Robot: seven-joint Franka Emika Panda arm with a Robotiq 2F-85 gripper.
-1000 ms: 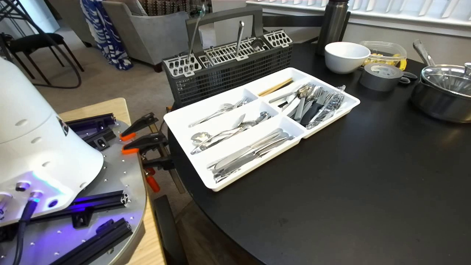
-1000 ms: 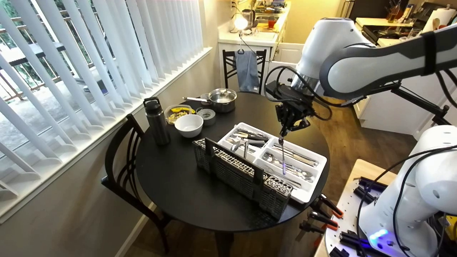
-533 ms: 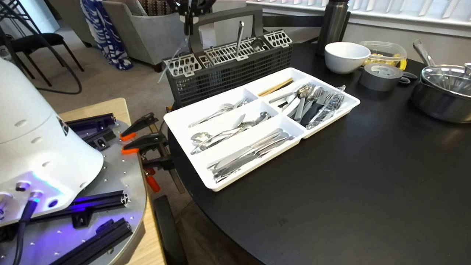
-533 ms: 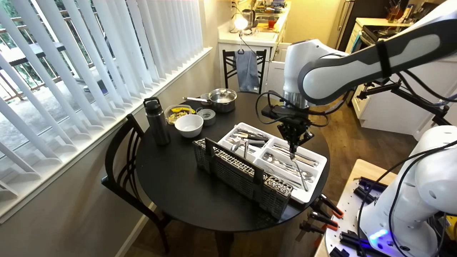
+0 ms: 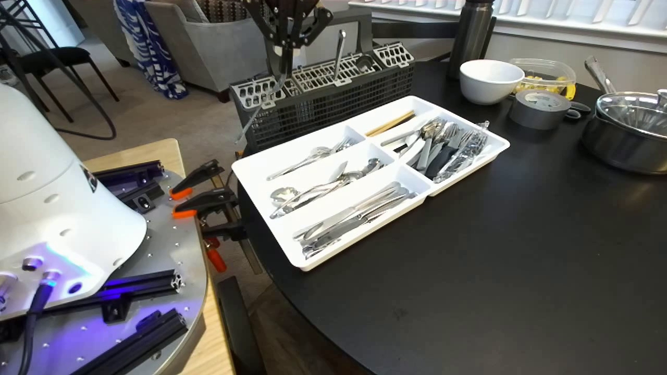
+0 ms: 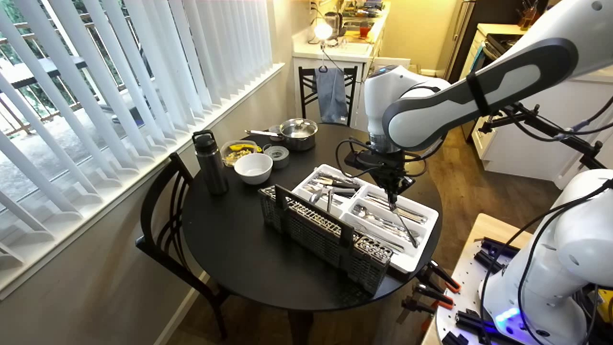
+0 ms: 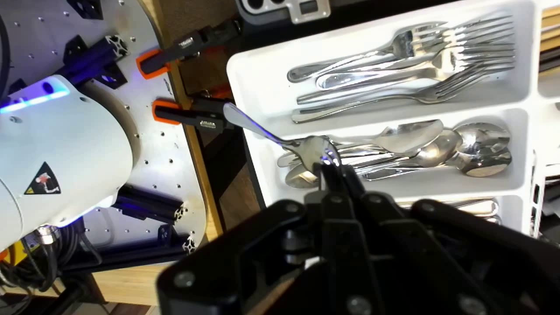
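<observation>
Wrist view: claw [image 7: 336, 170] pinched glossy metal utensil [image 7: 308, 151] by curved head; slim handle flared; smooth white tray [image 7: 259, 82] lay below.

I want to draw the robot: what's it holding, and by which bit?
The end effector holds what looks like a spoon by its wide head, not its handle; the very tip is hidden.

A shiny silver utensil [image 7: 308, 151] is hanging tilted above the white tray [image 7: 262, 85], with the gripper [image 7: 336, 170] pinching its head. Its slender handle is sloping downward from there, its end reaching past the tray's edge in the wrist view. The gripper is hiding part of the head, leaving spoon or fork unclear.
</observation>
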